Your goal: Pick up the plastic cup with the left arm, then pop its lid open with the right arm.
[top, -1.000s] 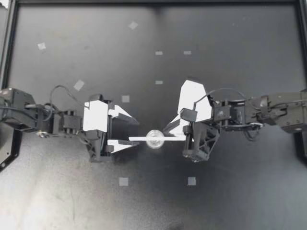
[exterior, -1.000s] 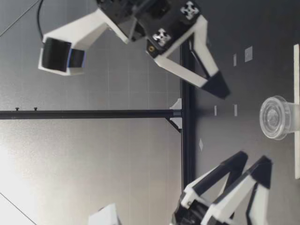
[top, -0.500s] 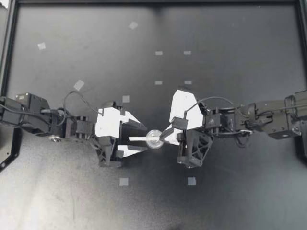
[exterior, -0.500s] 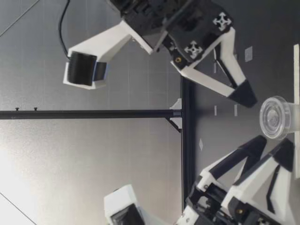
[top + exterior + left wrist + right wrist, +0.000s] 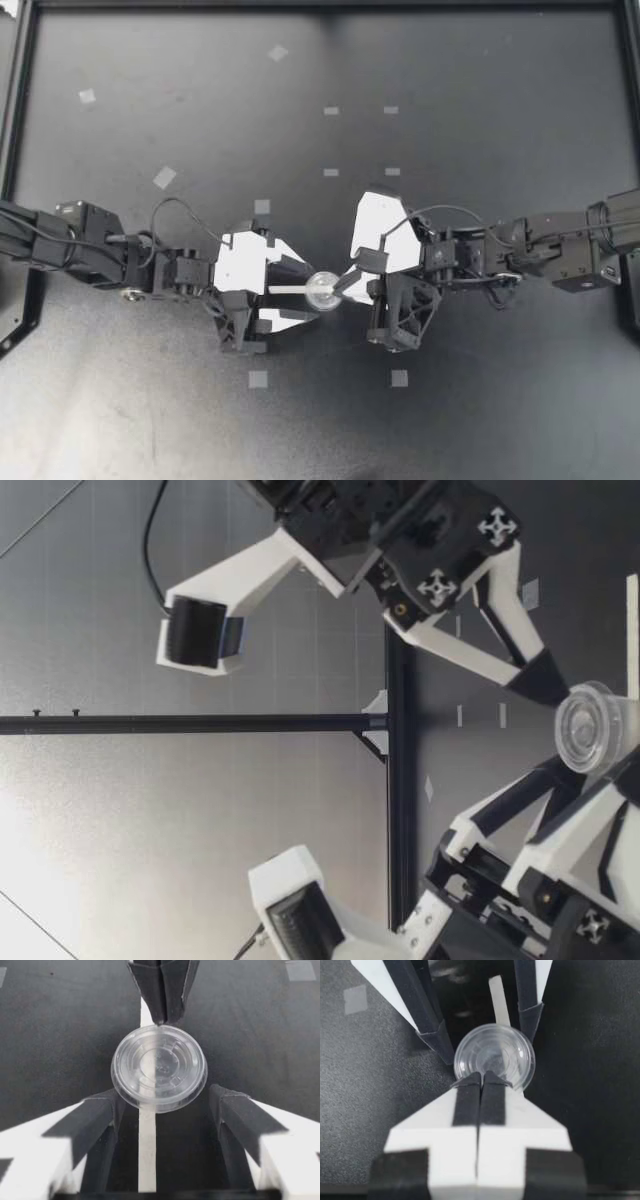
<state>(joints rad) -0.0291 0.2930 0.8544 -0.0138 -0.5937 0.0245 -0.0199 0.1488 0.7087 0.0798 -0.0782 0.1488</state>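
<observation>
Plastic cup (image 5: pixel 322 290), clear and lidded, stands at mid-table on a white tape strip (image 5: pixel 285 290). Left gripper (image 5: pixel 309 293) is spread wide, one finger on either side of the cup, not clamped on it. Right gripper (image 5: pixel 342 284) has its fingers pressed together, empty, with the tips against the cup's rim.

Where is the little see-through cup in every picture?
Top view: the cup sits mid-table, between my left gripper and my right gripper.
Low view: the cup stands on the table between both grippers.
Left wrist view: the cup is between the open fingers.
Right wrist view: the cup is at the shut fingertips.
Shared landmark: the white strip under the cup.
</observation>
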